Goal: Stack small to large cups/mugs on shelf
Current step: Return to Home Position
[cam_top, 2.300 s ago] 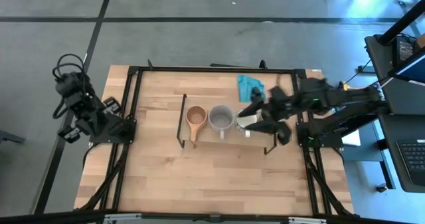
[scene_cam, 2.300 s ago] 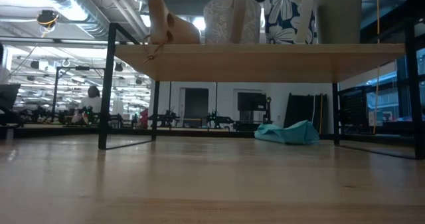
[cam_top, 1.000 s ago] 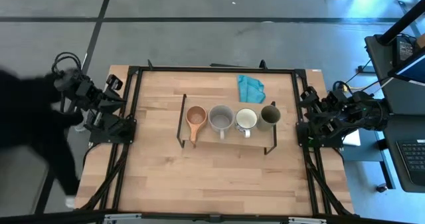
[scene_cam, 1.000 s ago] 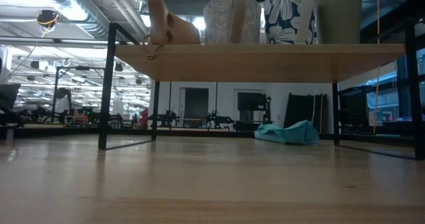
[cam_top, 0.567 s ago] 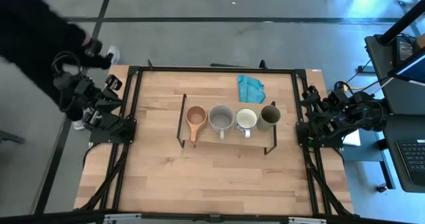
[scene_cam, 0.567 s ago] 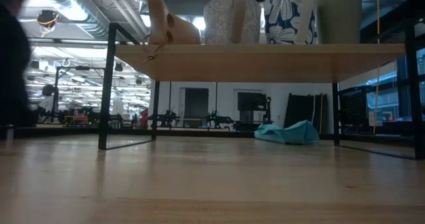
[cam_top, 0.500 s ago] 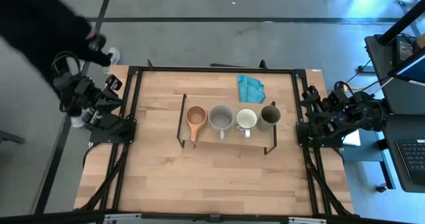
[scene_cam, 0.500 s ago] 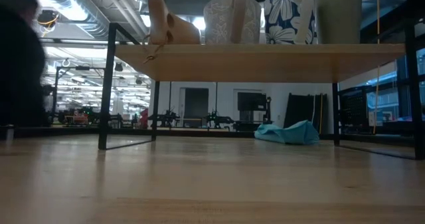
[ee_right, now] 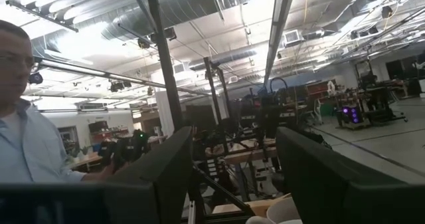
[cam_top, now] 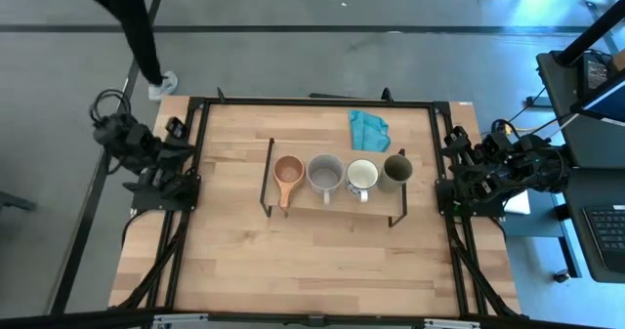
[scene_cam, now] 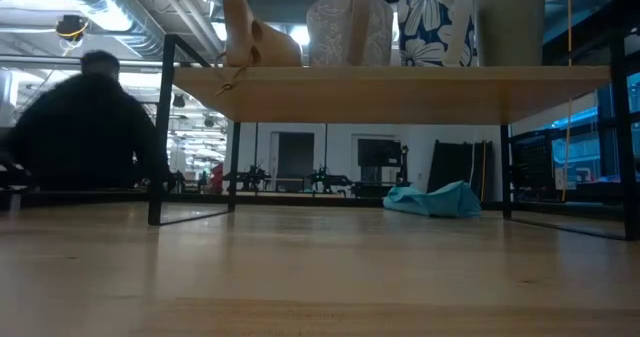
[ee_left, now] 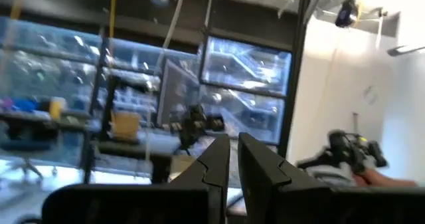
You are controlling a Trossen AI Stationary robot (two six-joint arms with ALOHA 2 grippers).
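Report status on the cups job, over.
Left pincer shut, right pincer open, both clear of shelf. Four cups on it. Person near left arm.

Even overhead light, bkgd ceiling lights [scene_cam: 108,17] glaring, person [scene_cam: 85,127] motion-blurred

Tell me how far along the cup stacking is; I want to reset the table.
Done: four cups stand in a row on the shelf: brown wooden cup, grey mug, white patterned mug, olive-green cup. In hand: nothing; the left gripper, shut, and the right gripper, open, sit at opposite edges of the table. Left: apparently nothing to place.
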